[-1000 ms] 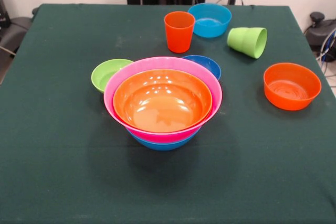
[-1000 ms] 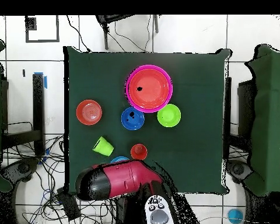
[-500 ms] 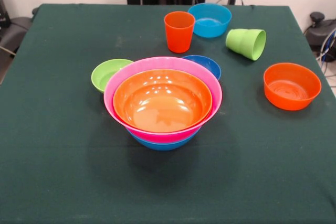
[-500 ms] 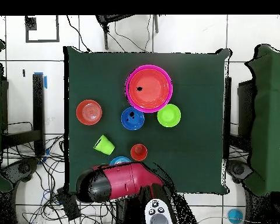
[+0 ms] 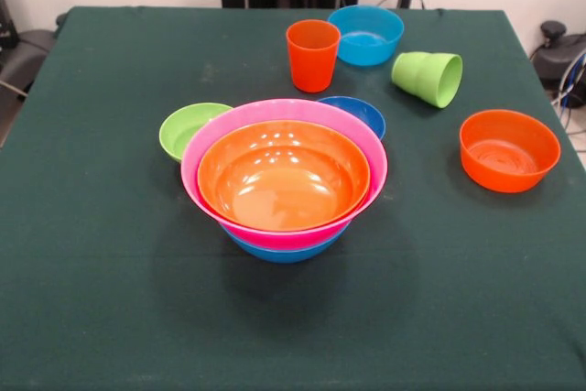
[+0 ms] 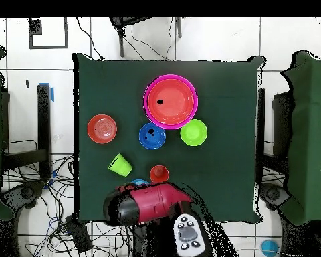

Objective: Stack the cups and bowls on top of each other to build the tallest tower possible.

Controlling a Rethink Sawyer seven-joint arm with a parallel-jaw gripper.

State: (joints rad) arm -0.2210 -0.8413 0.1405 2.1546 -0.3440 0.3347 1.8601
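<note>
The tabletop point(image 5: 101, 299) is covered in dark green cloth, and its lower part in the front view is bare. Nearest the camera, at the centre of the frame, stands the tower point(image 5: 284, 180): a large orange bowl point(image 5: 279, 180) nested in a large pink bowl point(image 5: 206, 148), which sits in a large blue bowl point(image 5: 279, 251) of which only the bottom edge shows. In the overhead view the tower point(image 6: 170, 101) lies in the upper middle of the cloth.

Just behind the tower on the left, touching or almost touching the pink rim, is a small lime-green bowl point(image 5: 186, 127). Behind the tower on the right a small dark blue bowl point(image 5: 362, 112) peeks over the pink rim. To the right, well apart from the tower, sits a small orange bowl point(image 5: 509, 149), upright.

Farther back, above centre, the orange cup point(image 5: 312, 54) stands upright. To its right the green cup point(image 5: 428, 76) lies on its side, its mouth turned to the lower right. Between and behind them, near the top of the frame, is a light blue bowl point(image 5: 366, 34), upright.

In the overhead view the red arm point(image 6: 146, 204) lies at the lower edge of the cloth, covering most of the light blue bowl, with the orange cup point(image 6: 159, 173) just above it and the green cup point(image 6: 120, 164) up to the left. The end effector just shows at the top edge of the front view, and whether it is wide or narrow cannot be told.
</note>
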